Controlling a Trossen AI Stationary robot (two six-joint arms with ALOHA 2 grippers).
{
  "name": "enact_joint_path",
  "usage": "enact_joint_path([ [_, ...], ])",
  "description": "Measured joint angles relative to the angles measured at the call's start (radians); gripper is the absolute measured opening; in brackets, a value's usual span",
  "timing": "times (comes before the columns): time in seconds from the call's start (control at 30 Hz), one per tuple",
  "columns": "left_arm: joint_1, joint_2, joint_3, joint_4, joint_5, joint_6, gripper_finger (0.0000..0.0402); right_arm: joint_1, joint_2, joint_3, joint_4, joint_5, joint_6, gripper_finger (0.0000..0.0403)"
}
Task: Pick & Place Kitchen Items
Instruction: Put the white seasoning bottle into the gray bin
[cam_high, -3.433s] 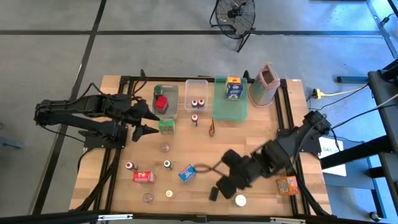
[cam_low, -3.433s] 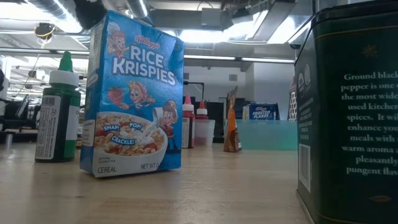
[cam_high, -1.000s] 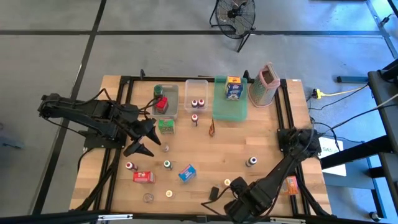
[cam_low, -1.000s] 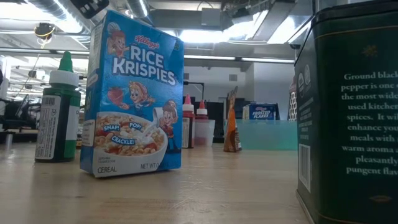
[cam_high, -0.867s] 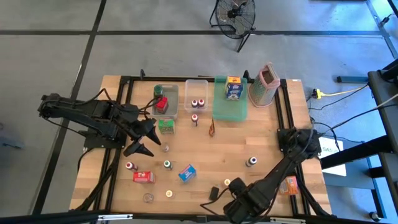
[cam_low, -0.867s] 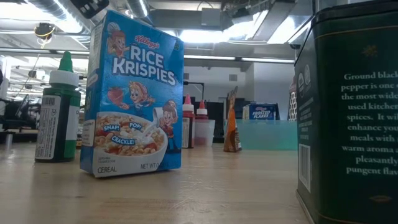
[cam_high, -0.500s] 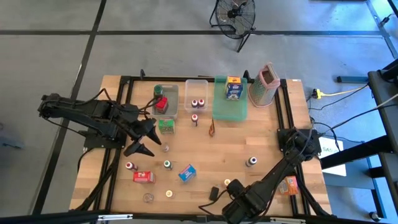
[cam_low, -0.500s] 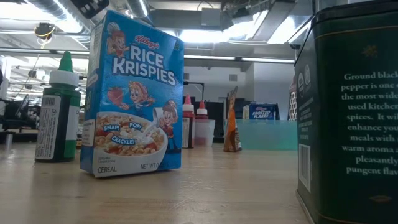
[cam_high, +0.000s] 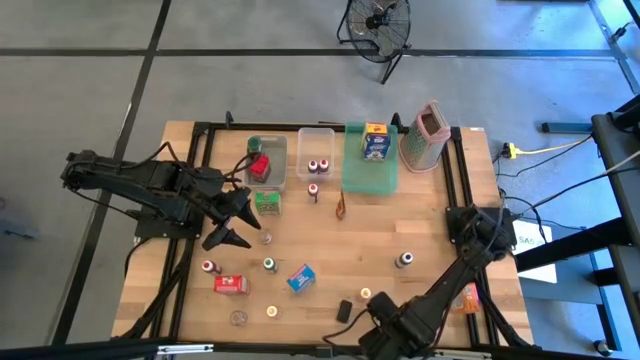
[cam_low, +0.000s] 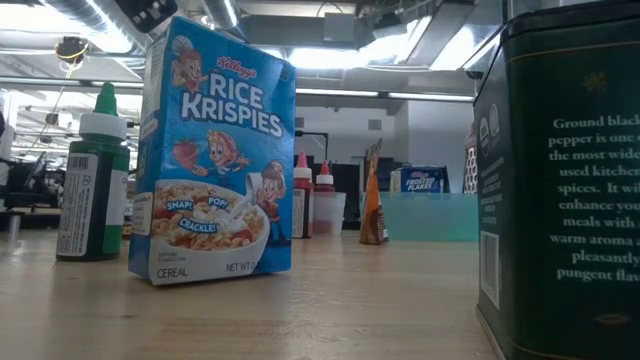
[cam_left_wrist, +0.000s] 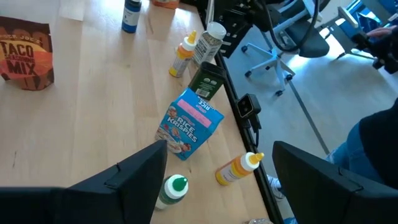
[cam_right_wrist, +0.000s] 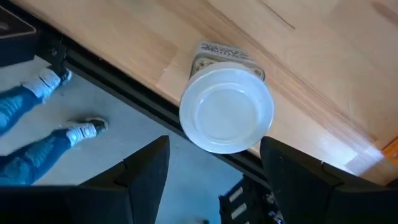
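A wooden table (cam_high: 330, 250) on a grey concrete floor fills the middle of the high view, with small kitchen items scattered over it. At the bottom edge, right of centre, the right gripper (cam_right_wrist: 214, 165) hangs with spread, empty fingers directly above a white-lidded jar (cam_right_wrist: 227, 109) standing at the table's rim. This looks like the approach step; next it must descend and close around the lid. The left gripper (cam_high: 228, 220), also spread wide and empty, waits at centre left near the green box (cam_high: 266, 202).
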Motion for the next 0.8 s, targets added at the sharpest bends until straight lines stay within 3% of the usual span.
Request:
enact_joint_path([
  [0.23,0.000,0.000,0.000,0.000,0.000,0.000,0.0286,0.061,0.000,0.000,0.008,0.068,0.135,0.0254],
  [0.43,0.000,0.000,0.000,0.001,-0.006,0.001,0.0287,0.147,-0.001,0.000,0.052,0.274,0.291,0.0254],
  [0.8,0.000,0.000,0.001,0.040,-0.007,0.008,0.0286,0.186,0.099,0.000,0.080,0.273,0.314,0.0254],
])
